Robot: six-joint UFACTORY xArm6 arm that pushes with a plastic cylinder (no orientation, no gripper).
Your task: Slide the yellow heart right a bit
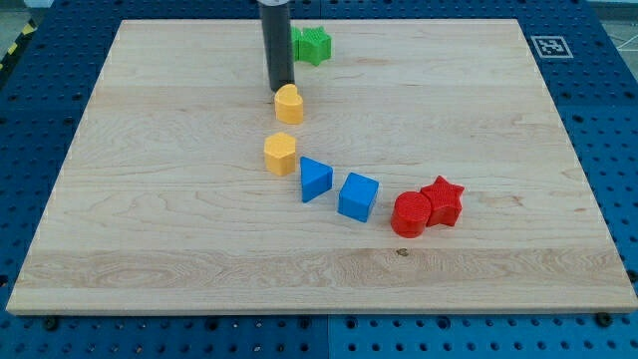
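The yellow heart (289,104) lies on the wooden board (150,219), left of centre in the upper part of the view. My tip (281,90) stands right at the heart's upper-left edge, touching it or almost so. The dark rod rises straight up from there and leaves the view at the top. A second yellow block (280,154), a hexagon, lies just below the heart with a small gap between them.
A green star (311,45) lies just right of the rod near the board's top edge. A blue triangle (315,179) and a blue cube (358,195) lie below and right of the yellow blocks. A red round block (410,213) touches a red star (442,200) farther right.
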